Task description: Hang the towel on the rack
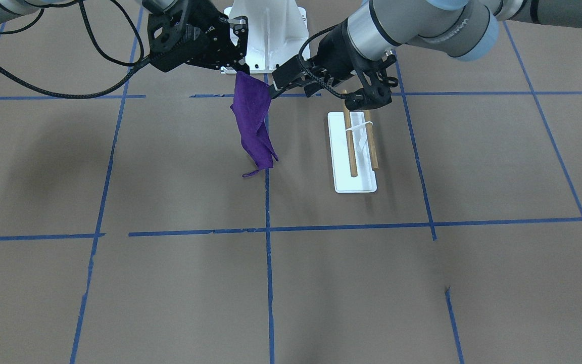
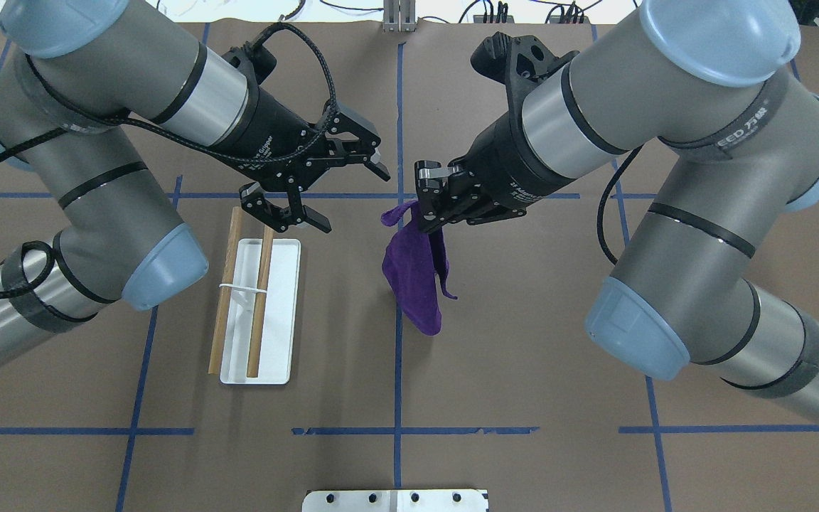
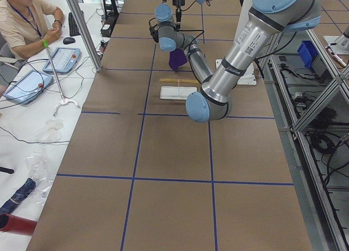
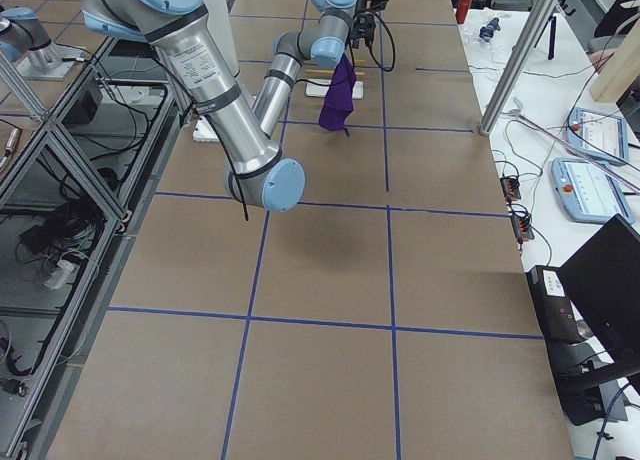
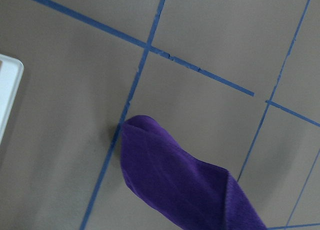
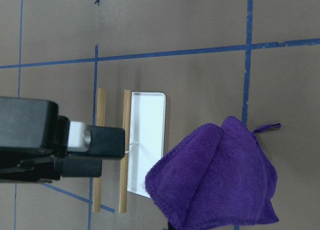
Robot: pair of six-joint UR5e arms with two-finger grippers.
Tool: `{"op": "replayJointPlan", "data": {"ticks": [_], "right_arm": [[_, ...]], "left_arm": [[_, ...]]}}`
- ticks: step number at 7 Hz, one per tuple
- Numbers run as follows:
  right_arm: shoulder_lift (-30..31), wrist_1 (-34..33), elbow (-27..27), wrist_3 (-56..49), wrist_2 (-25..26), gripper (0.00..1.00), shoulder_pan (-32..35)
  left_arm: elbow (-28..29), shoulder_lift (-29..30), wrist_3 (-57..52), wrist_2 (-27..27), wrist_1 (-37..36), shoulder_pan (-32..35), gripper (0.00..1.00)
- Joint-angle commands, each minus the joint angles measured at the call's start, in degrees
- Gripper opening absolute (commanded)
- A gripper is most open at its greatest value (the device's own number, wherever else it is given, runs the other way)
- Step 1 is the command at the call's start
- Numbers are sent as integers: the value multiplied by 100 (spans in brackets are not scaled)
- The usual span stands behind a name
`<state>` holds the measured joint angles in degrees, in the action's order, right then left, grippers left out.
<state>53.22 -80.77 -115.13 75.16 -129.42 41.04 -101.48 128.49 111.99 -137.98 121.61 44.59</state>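
One small deep-purple cloth towel point(image 2: 416, 274) pinched at top corner by right gripper point(image 2: 427, 217), hung midway between left and right edges of brown table point(image 2: 523, 355). One white-based rack point(image 2: 278, 320), two light-brown wooden dowels point(image 2: 260, 299), set nearer left edge. Left gripper point(image 2: 349, 195) spread wide, held beside towel.

The worktop point(image 1: 170, 293) is a flat brown surface divided into large rectangles by blue tape point(image 1: 269, 283). Lighting is even and casts only soft shadows. A white bench point(image 3: 32, 125) runs along one long edge (an operator point(image 3: 22, 16) sits at it). The bench carries two pendants point(image 3: 61, 59) and a laptop point(image 4: 600, 280). Slanted aluminium posts point(image 3: 82, 27) rise at the worktop edge beside the bench. An open metal frame point(image 3: 322, 105) adjoins the opposite edge and contains cables point(image 4: 65, 220) and a blue bin point(image 3: 308, 53).
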Motion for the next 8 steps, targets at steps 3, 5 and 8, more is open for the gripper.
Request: {"op": "replayJointPlan", "data": {"ticks": [3, 5, 8], "right_arm": [[-127, 0, -9, -1, 5, 0, 0], [-189, 0, 8, 7, 13, 0, 1], [-198, 0, -18, 16, 13, 0, 9]], "left_arm": [[269, 27, 1008, 43, 995, -46, 97], [339, 18, 1052, 174, 1320, -99, 92], [340, -34, 1220, 237, 1514, -99, 9]]}}
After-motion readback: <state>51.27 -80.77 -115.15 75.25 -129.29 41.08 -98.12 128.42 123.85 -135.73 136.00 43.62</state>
